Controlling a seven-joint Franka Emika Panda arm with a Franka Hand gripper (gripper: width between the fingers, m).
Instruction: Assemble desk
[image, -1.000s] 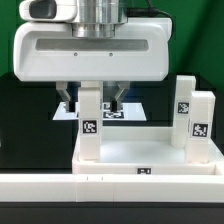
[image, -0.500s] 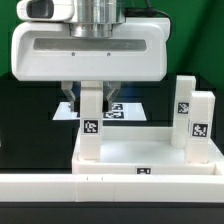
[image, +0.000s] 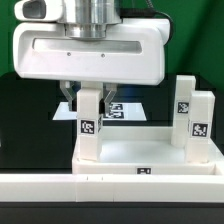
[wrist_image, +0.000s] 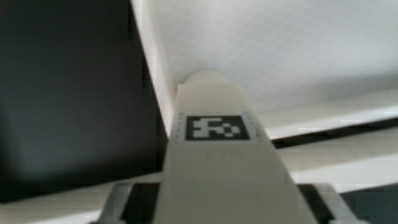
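1. Nearest, the long white border wall (image: 110, 185) runs along the bench's front edge.
2. Behind it, the desk top (image: 135, 152) lies flat, two legs (image: 196, 125) standing at 3 o'clock.
3. At 9 o'clock, the tool (image: 91, 95) pinches a third leg (image: 90, 125); it has turned slightly in place within a second, suggesting the leg is being seated in its corner socket.
4. Farthest, the marker board (image: 128, 110) lies flat.

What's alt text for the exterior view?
The end effector straddles an upright white leg at the desk top's corner on the exterior view's left. Two more tagged legs stand on the exterior view's right.
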